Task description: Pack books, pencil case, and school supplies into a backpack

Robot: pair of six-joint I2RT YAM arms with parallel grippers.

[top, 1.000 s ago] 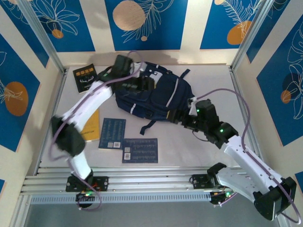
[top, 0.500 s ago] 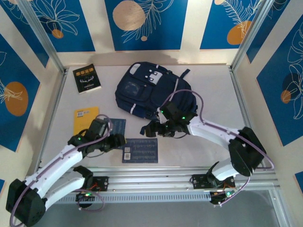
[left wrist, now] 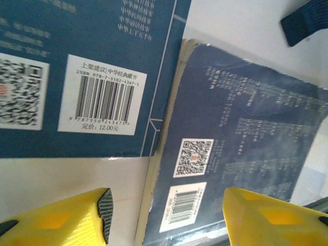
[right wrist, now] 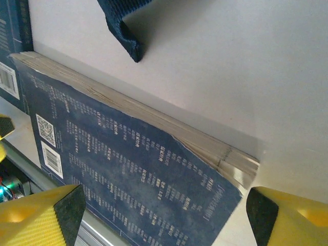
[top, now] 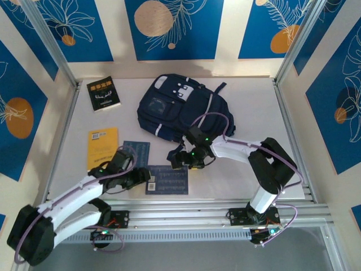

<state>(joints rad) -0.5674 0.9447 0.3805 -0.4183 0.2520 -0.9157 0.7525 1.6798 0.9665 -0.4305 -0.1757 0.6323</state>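
Two arms reach low over the table (top: 248, 101), elbows bent, meeting at the lower blue book (top: 169, 180) in the bottom centre, just beside the upper blue book (top: 134, 158). The left gripper (top: 144, 178) stands parted over its left edge, the right gripper (top: 179, 162) wide over its page edge; neither holds anything. Bare tabletop lies to the book's right. The backpack (top: 180, 104) sits upper centre, its strap (top: 175, 151) trailing near.

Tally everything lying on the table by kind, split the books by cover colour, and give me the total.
Black book: 1
Yellow-orange book: 1
Dark blue books: 2
Backpack: 1
Total: 5
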